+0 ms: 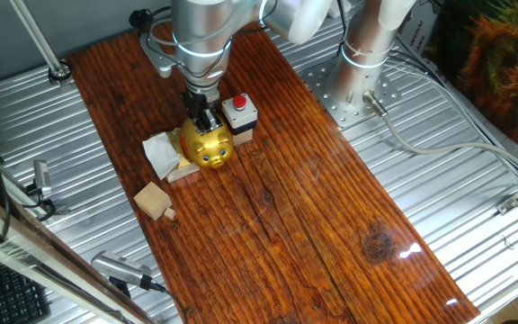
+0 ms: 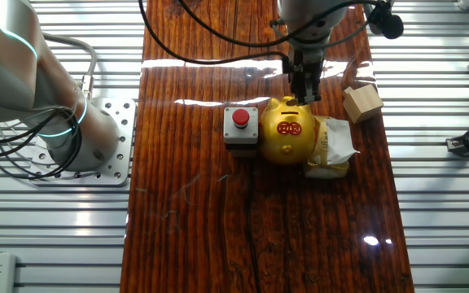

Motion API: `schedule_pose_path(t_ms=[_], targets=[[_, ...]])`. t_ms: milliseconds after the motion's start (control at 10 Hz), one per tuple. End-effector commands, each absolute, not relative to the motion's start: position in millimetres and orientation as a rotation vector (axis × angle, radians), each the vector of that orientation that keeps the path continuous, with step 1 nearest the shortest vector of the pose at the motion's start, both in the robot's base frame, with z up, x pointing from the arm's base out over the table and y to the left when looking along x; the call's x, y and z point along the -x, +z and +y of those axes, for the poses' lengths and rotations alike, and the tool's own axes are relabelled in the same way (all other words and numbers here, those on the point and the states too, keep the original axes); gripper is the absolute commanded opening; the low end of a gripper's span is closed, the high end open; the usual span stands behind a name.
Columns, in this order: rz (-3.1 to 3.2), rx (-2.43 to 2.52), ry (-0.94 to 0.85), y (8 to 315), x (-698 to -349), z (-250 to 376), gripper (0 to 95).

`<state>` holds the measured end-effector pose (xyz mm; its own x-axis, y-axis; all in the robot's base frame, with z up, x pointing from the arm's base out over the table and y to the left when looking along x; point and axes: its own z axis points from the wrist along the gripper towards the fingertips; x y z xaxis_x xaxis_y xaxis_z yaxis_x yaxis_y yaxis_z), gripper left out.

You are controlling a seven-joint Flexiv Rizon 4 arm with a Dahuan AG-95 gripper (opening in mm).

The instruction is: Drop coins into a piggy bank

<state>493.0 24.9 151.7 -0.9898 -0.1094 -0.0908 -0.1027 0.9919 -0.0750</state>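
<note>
The shiny gold piggy bank [image 1: 209, 147] stands on the dark wooden board, snout toward the camera in one fixed view. From the other side its back carries a red emblem [image 2: 288, 130]. My gripper [image 1: 203, 121] hangs straight down over the bank's top, its black fingers close together just above or touching the back [image 2: 304, 96]. No coins show between the fingers or anywhere on the board.
A white box with a red button [image 1: 238, 110] sits right beside the bank. A crumpled white and yellow packet [image 2: 332, 146] lies against the bank's other side. A light wooden block [image 1: 153, 200] stands apart. The arm's base [image 2: 72, 134] is bolted off the board.
</note>
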Motion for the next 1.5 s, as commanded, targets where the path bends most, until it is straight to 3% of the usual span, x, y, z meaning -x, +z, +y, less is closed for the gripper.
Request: schedule_pose_path(t_ms=[100,1500], targets=[[3.042,0.165,-0.105,151.8,-491.4,24.9,0.0],[3.033,0.170,-0.107,142.0,-492.0,20.1,0.0]])
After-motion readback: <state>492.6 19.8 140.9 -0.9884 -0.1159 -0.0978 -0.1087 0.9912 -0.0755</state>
